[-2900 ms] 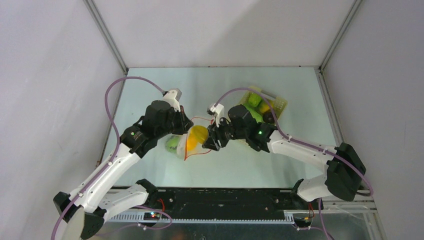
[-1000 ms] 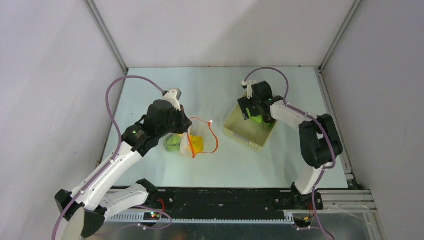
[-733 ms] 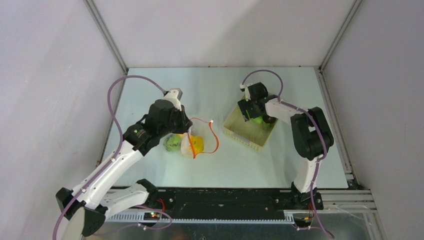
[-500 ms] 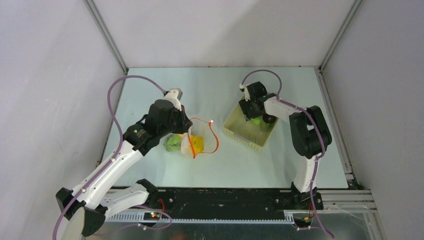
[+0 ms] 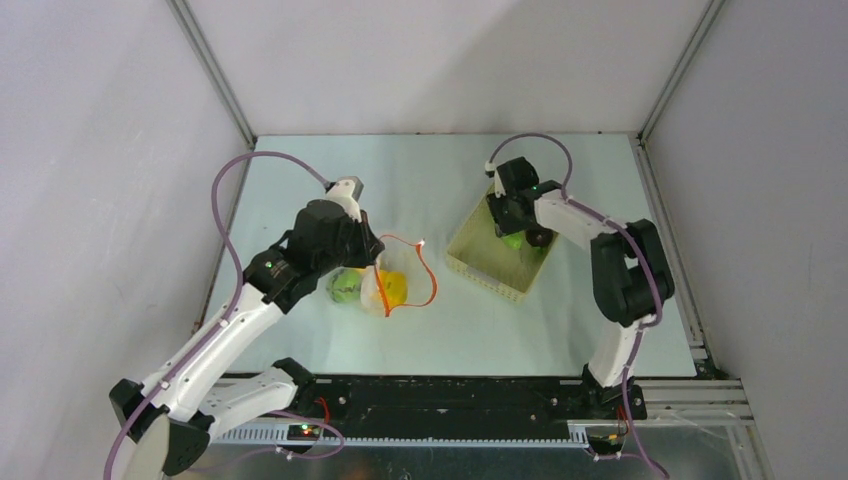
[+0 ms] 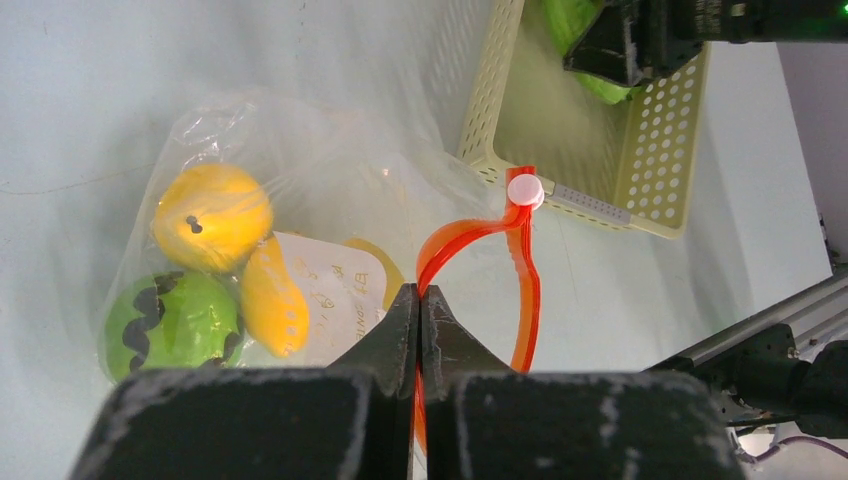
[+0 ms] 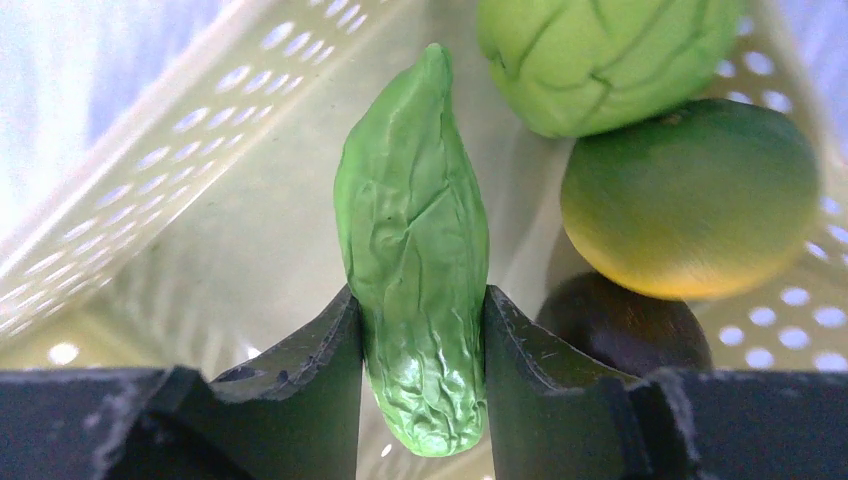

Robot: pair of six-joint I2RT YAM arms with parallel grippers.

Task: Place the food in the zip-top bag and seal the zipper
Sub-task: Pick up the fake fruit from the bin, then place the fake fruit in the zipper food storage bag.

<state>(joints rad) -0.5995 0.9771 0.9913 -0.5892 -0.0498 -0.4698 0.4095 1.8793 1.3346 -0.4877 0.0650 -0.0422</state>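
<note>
The clear zip-top bag point(image 6: 300, 180) lies left of centre with its red-orange zipper point(image 6: 525, 290) looped open. My left gripper point(image 6: 420, 300) is shut on the zipper's near edge. Inside the bag sit an orange fruit point(image 6: 210, 215), a green one point(image 6: 170, 325) and a yellow piece point(image 6: 275, 305). Over the basket, my right gripper point(image 7: 420, 310) has closed on a long wrinkled green vegetable point(image 7: 415, 230); both fingers touch its sides. Beside it lie a round green food point(image 7: 600, 50), a green-yellow fruit point(image 7: 690, 195) and a dark purple one point(image 7: 620, 330).
The pale yellow lattice basket point(image 5: 480, 265) stands right of centre on the table, a little way from the bag's mouth point(image 5: 415, 270). White walls close in the table on three sides. The arm bases and a black rail run along the near edge.
My right arm went from the bag to the basket, lowered in, and its jaws closed around the long green vegetable. The left gripper and the bag have stayed put.
</note>
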